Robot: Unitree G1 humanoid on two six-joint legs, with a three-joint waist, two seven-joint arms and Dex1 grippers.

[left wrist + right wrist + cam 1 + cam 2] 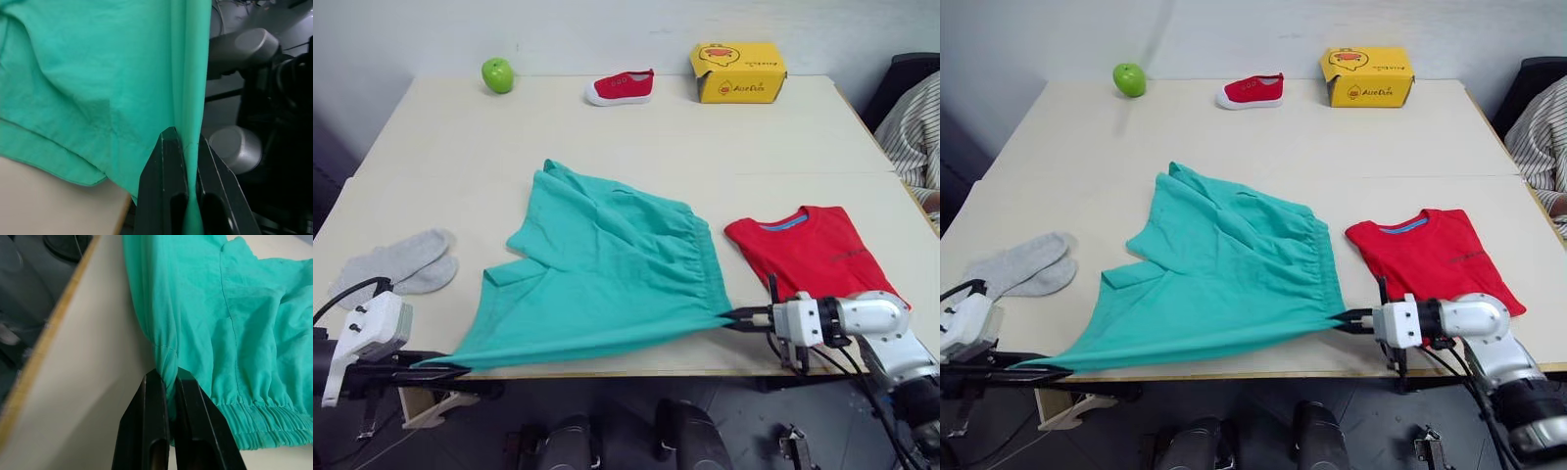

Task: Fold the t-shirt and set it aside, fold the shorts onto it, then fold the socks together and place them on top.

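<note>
Both your left end effector (460,370) and right end effector (736,318) pinch the shorts (607,274); socks (396,266) and folded t-shirt (813,253) flank them on the tabletop (705,137).

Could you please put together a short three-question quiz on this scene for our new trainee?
1. True or false: the t-shirt already lies folded on the table.
2. What do the left gripper and right gripper hold? A) the socks B) the shorts C) the t-shirt
3. Which two small things sit near the yellow box along the far edge?

Key:
1. True; it lies to the robot's right of the shorts.
2. B; both jaws pinch its near edge.
3. A green apple and a red shoe.
</note>
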